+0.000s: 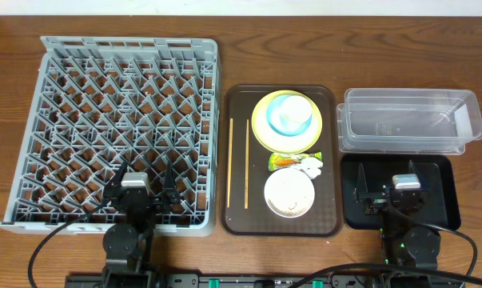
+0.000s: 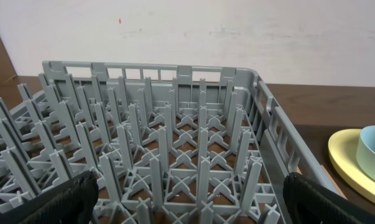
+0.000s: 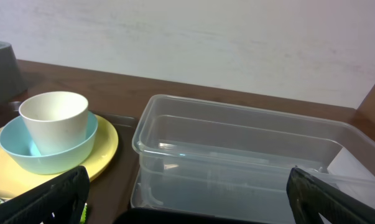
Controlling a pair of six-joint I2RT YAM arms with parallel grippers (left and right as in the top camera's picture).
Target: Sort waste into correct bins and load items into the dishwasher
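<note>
The grey dish rack (image 1: 129,42) fills the left of the table; my open, empty left gripper (image 1: 141,197) hovers over its near edge, and its lattice (image 2: 150,67) fills the left wrist view behind the spread fingers (image 2: 190,208). On the brown serving tray (image 1: 324,212) lie the yellow plate (image 1: 260,132) bearing the pale blue bowl with the white cup (image 1: 290,114) in it, two chopsticks (image 1: 247,164), the snack wrapper (image 1: 292,159), white scraps (image 1: 312,166) and the white bowl (image 1: 289,194) with whitish leftovers. My right gripper (image 1: 394,197) is open and empty over the black tray (image 1: 444,204), facing the clear tub (image 1: 408,120).
The right wrist view shows the clear tub (image 3: 249,112) straight ahead between the fingers (image 3: 190,208), with the plate (image 3: 106,140) and cup (image 3: 53,118) to its left. The plate's edge (image 2: 346,152) shows at the right of the left wrist view. A wall stands behind the table.
</note>
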